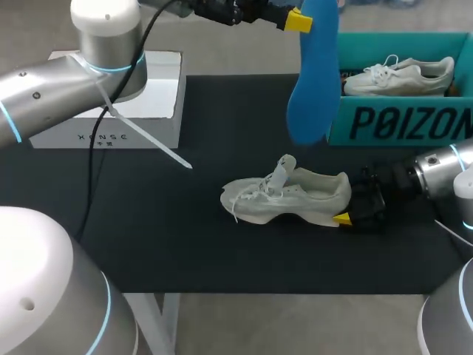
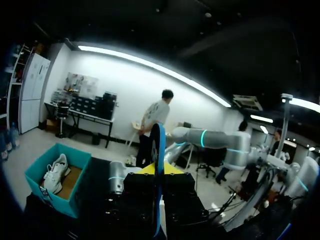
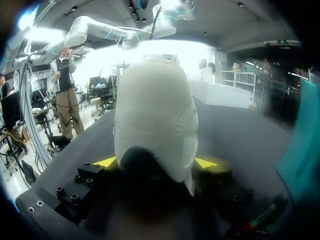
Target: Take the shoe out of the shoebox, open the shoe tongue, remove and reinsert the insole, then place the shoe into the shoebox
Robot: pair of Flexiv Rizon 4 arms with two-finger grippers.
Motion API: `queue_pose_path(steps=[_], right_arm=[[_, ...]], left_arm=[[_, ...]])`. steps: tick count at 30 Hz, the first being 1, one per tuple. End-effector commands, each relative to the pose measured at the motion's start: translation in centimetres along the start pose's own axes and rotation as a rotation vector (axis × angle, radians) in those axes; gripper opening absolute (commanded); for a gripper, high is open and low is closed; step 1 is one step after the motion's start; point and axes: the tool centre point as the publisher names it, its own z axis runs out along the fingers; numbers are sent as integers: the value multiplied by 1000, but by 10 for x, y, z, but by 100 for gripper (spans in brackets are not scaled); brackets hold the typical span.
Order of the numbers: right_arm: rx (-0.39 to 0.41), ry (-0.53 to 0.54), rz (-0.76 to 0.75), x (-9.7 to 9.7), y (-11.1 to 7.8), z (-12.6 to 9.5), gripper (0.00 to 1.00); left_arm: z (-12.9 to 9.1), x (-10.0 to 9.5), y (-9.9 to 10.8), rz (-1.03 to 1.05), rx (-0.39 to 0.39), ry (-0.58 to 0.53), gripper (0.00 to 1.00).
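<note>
Tabletop [image 1: 185,244] is black, bearing shoe [image 1: 295,196], teal shoebox [image 1: 399,122] and white box [image 1: 159,103].

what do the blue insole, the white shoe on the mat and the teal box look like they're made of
Blue insole: likely foam, matte, thin, bending slightly as it hangs.
White shoe: probably synthetic fabric upper with laces, smooth moulded sole.
Teal box: apparently cardboard, matte walls, flat brown floor inside.

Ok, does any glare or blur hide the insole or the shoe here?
Head view: even light, insole and shoe both clear. Left wrist view: insole seen edge-on, dim against a bright backdrop. Right wrist view: shoe heel very close and soft, with strong glare behind it.
</note>
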Motion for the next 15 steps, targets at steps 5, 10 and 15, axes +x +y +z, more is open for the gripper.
queue_pose_path(steps=[5, 10, 15], right_arm=[[3, 0, 1, -1, -4, 4, 0], [3, 0, 1, -1, -4, 4, 0], [3, 0, 1, -1, -4, 4, 0]], left_arm=[[0, 22, -5, -28, 49, -117, 0], [-3, 30, -2, -66, 64, -68, 0], [-4, 31, 1, -91, 69, -32, 0]])
